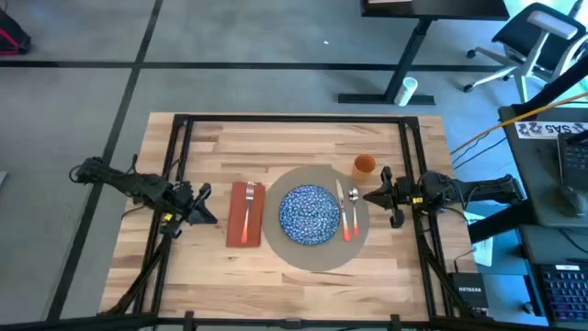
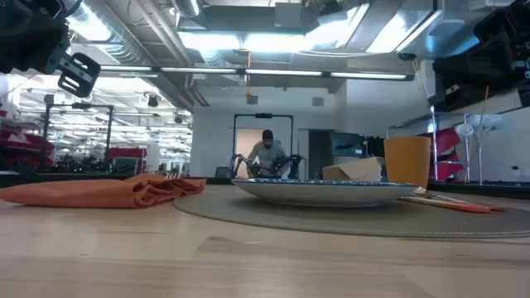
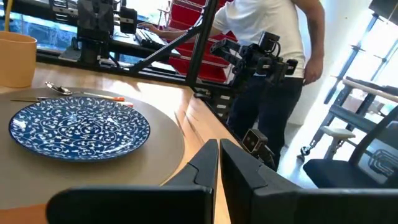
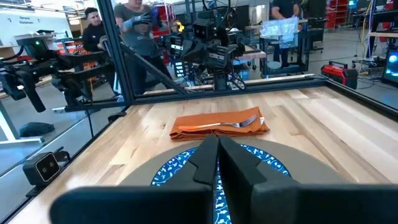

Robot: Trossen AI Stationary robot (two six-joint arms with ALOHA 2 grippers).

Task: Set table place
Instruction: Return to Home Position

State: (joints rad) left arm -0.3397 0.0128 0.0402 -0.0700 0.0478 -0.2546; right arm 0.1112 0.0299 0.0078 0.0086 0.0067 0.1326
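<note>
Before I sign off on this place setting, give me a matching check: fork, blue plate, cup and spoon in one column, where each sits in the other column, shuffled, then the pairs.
Things:
1. fork
2. blue plate
3. cup
4. spoon

Places:
A. on the placemat, on the blue plate's right-arm side
B. on the table, just outside the placemat's rim
C. lying on the orange napkin
D. middle of the placemat

Pairs: 1-C; 2-D; 3-B; 4-A.

Grey floor, an office chair, bright ceiling lights overhead.
</note>
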